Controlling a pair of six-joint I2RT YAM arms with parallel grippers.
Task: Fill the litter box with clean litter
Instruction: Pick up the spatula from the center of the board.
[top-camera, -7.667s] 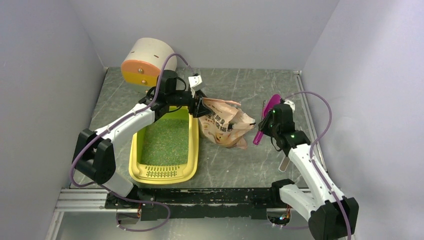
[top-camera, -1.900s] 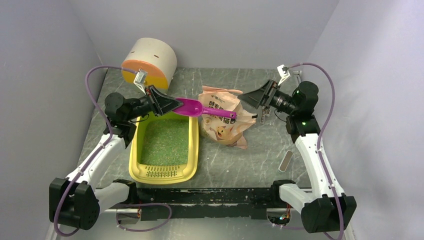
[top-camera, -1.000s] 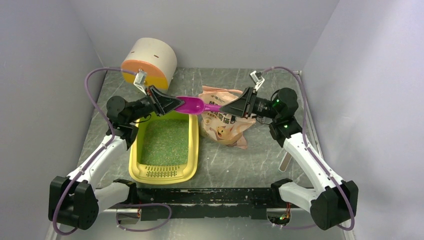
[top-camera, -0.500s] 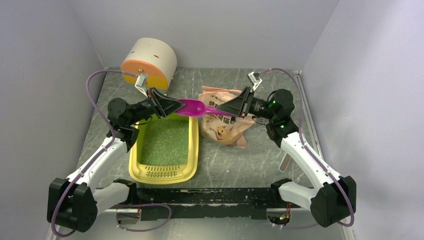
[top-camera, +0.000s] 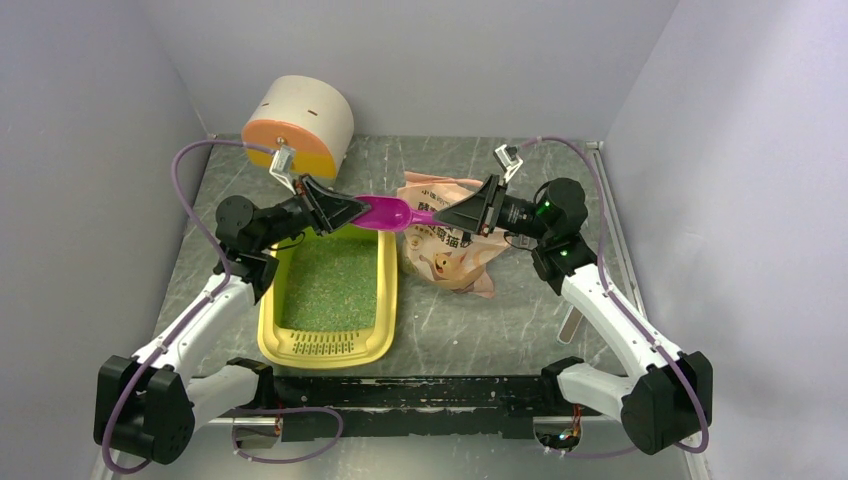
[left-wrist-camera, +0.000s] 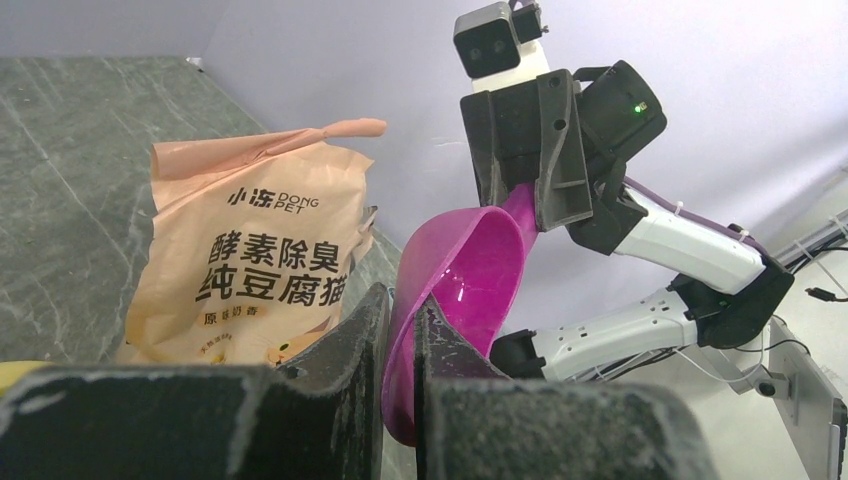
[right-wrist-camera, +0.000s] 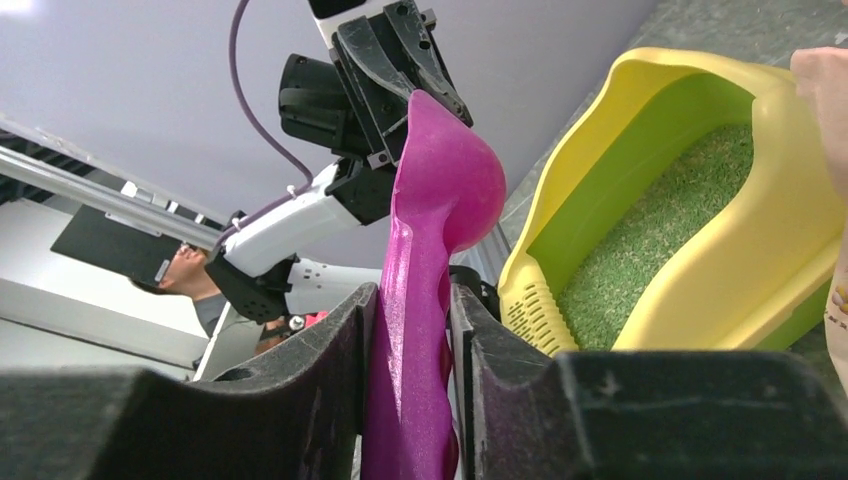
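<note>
The left pincer (top-camera: 345, 210) is closed on the thin rim of the bowl of the magenta scoop (top-camera: 385, 212); in the left wrist view its two fingers press this rim from both sides, with no free gap. The right pincer (top-camera: 452, 214) faces it from the other side and has the handle of the scoop between its fingers. In the right wrist view the handle fills the gap and seems to touch both fingers, so this pincer grips the handle. The scoop hangs in the air between the two pincers, and its bowl shows no granules. The litter box (top-camera: 268, 322) lies on the table (top-camera: 500, 320) directly under the left pincer and reaches from there toward the base of the left arm, with the slotted end at the far end from the pincer. The clean litter (top-camera: 330, 280) covers its floor in a green layer. The printed bag (top-camera: 450, 258) stands under the right pincer, just beside the box. The white cylinder (top-camera: 300, 115) with an orange face is behind the left pincer, near the back wall.
</note>
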